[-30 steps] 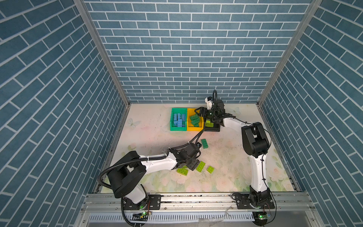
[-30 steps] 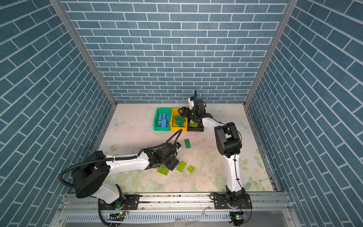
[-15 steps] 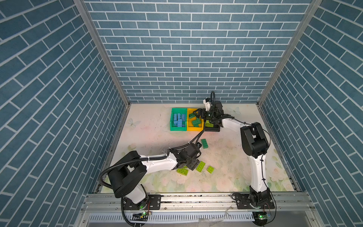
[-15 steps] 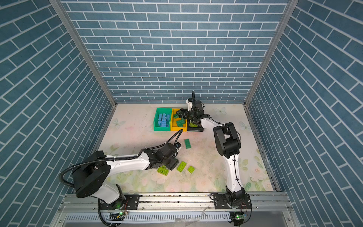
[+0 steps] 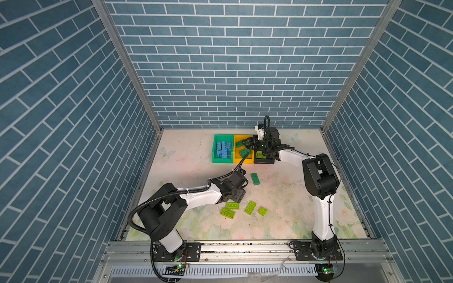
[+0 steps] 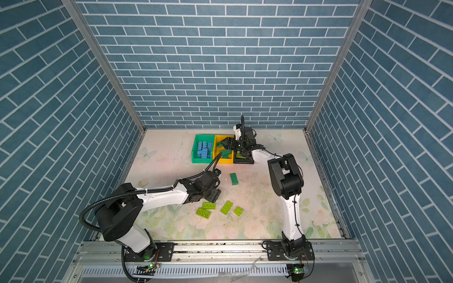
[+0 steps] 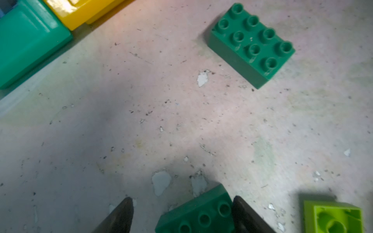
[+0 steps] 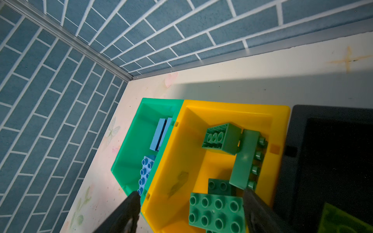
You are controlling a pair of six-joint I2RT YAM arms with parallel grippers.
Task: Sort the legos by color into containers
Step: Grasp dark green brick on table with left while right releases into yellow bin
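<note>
My left gripper is open, low over the table. A dark green lego lies between its fingers, against one of them. Another dark green lego lies beyond it, and several lime legos lie in front. The green container holds light blue legos. The yellow container holds dark green legos. My right gripper hangs open over the yellow container, above a flat dark green lego. The black container holds a lime lego.
The three containers stand side by side near the back wall. Brick-patterned side walls close in the table on both sides. A metal rail runs along the front edge. An upside-down lime lego lies close beside my left gripper.
My right gripper has hardly moved. The left arm has moved a little toward the containers.
</note>
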